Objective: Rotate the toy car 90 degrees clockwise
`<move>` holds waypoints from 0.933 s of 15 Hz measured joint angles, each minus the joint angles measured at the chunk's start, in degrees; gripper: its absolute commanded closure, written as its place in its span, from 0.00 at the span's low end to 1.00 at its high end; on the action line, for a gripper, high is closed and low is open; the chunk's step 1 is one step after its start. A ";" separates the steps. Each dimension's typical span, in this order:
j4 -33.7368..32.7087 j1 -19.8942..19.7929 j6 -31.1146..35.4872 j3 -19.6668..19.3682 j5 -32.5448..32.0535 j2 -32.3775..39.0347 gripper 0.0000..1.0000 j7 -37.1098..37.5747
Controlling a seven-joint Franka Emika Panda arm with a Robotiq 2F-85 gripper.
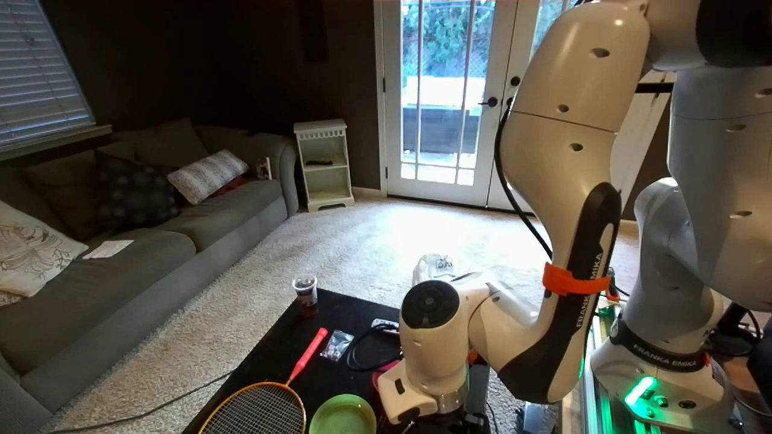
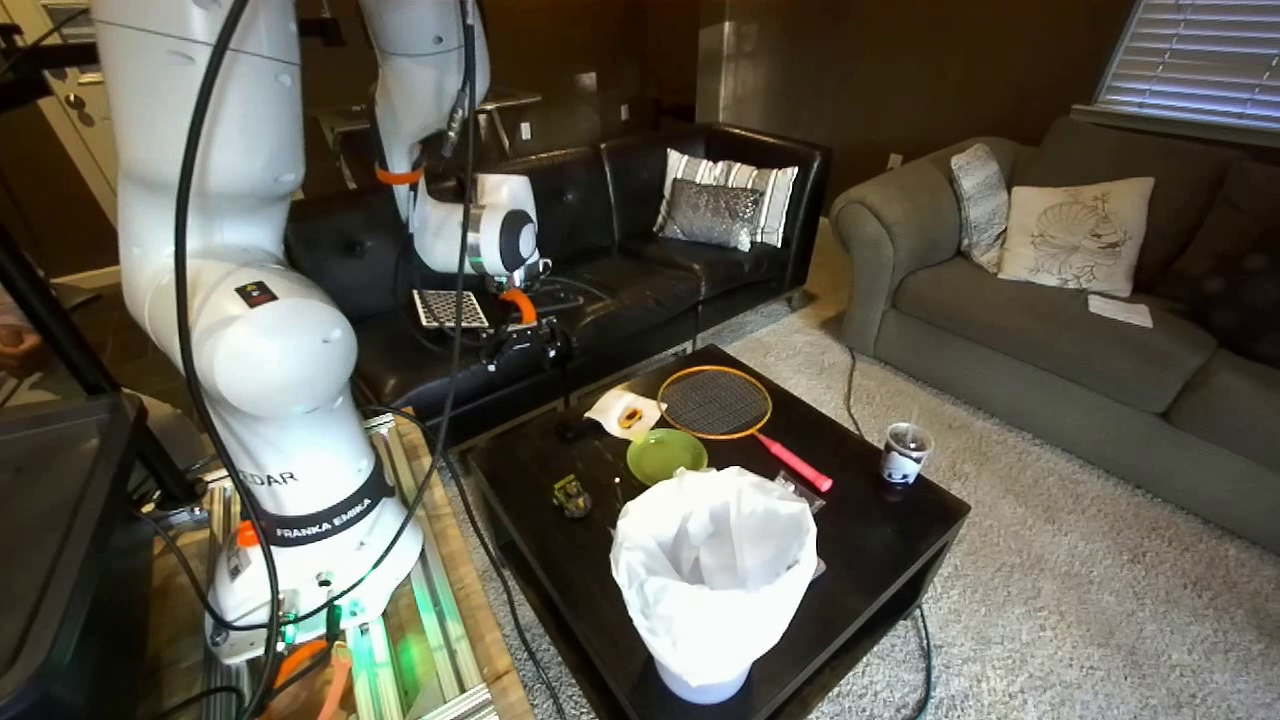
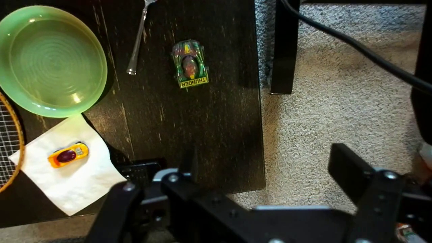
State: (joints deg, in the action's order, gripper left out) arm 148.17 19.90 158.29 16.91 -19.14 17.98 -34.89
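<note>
A green, multicoloured toy car (image 3: pixel 189 64) with a yellow THUNDER strip stands on the dark table, its strip end toward the bottom of the wrist view. It also shows in an exterior view (image 2: pixel 572 497). A smaller yellow-orange toy car (image 3: pixel 68 155) lies on a white napkin at the lower left of the wrist view and shows in an exterior view (image 2: pixel 631 417). My gripper (image 3: pixel 265 152) is open and empty, its fingers wide apart above the table's corner and carpet. In an exterior view the gripper (image 2: pixel 523 355) hangs above the table's far end, apart from both cars.
A green plate (image 3: pixel 54 62), a fork (image 3: pixel 138 40) and a racket (image 2: pixel 715 402) lie near the cars. A white-lined bin (image 2: pixel 715 580) and a cup (image 2: pixel 905 455) stand on the table (image 2: pixel 880 540). A black cable (image 3: pixel 364 50) crosses beyond the table edge.
</note>
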 measured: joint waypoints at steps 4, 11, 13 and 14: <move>-1.60 2.83 10.83 -5.78 -4.82 8.39 0.00 3.04; -9.71 12.00 19.65 -17.68 -5.87 23.73 0.00 7.76; -12.21 12.12 20.90 -17.85 -5.87 27.73 0.00 8.34; -13.43 12.13 21.67 -17.84 -5.87 29.71 0.00 8.42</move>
State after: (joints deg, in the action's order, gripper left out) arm 134.73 32.02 179.97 -0.94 -25.01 47.69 -26.47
